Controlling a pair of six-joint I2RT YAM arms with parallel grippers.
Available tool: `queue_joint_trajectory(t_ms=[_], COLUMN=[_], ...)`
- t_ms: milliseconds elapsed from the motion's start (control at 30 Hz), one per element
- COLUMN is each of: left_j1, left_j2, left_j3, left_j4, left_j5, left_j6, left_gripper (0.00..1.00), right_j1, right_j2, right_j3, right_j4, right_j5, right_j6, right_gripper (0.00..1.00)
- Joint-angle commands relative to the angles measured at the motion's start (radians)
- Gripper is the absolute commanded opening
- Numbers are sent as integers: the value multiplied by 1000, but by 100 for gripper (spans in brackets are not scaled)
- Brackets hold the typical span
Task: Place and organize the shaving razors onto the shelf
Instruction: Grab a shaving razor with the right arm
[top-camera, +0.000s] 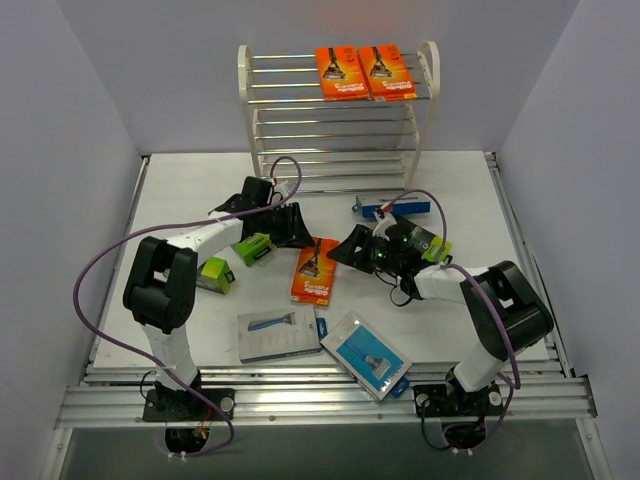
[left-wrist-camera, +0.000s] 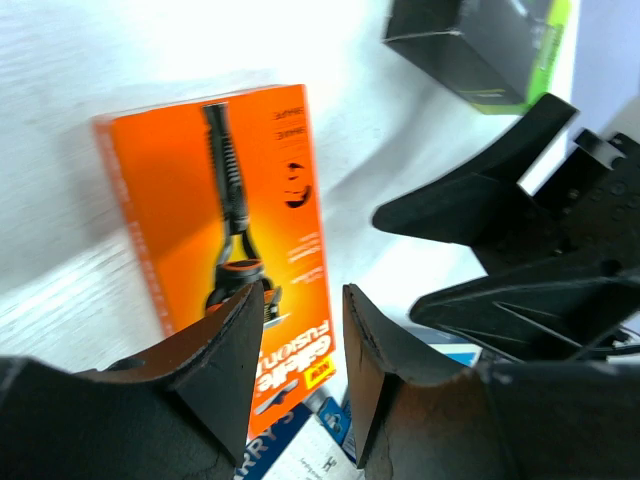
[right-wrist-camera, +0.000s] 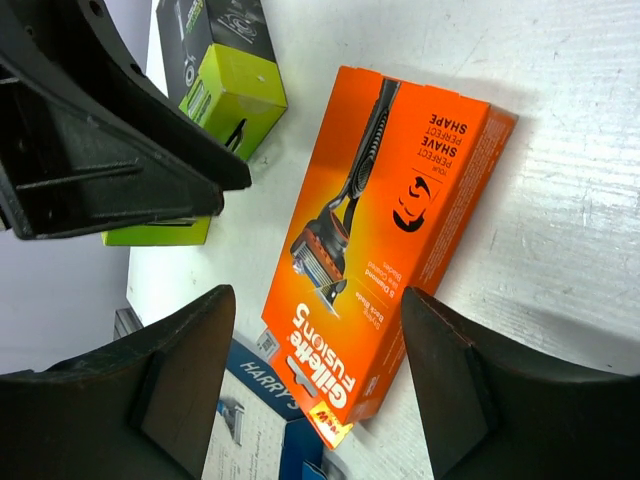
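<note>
Right fingers (right-wrist-camera: 185, 385) spread open over orange razor pack (right-wrist-camera: 385, 240) on desk (right-wrist-camera: 570, 200), lining up a grab; left fingers (left-wrist-camera: 220, 365) slightly parted, empty.

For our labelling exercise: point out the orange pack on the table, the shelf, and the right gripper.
Orange pack (top-camera: 314, 270): top view, middle of its face.
Shelf (top-camera: 245, 100): top view, left side panel.
Right gripper (right-wrist-camera: 318, 300): right wrist view, midway between fingertips.
</note>
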Motion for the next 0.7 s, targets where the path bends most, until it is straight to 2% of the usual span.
queue_joint_trajectory(t_ms=[0,33,367,533,667], left_j1=[7,7,9,9,9], left_j2=[-57,-50,8,14,11], left_j3=[16,19,57,53,51], left_j4=[-74,-96,-197,-205,-217], left_j5=[-108,-152,-254,-252,-245], left_j6=[64,77,97,90,91], left_gripper=[46,47,49,49,44], right_j1=[5,6,45,45,40], right_j2=[-44,-51,-22,24,74], right_j3=[-16,-22,-62,-32,17], right_j4=[12,6,26,41,31], right_j5=[-2,3,30,35,42], right_j6=[-14,-12,12,12,19], right_gripper=[63,63,59,58,58])
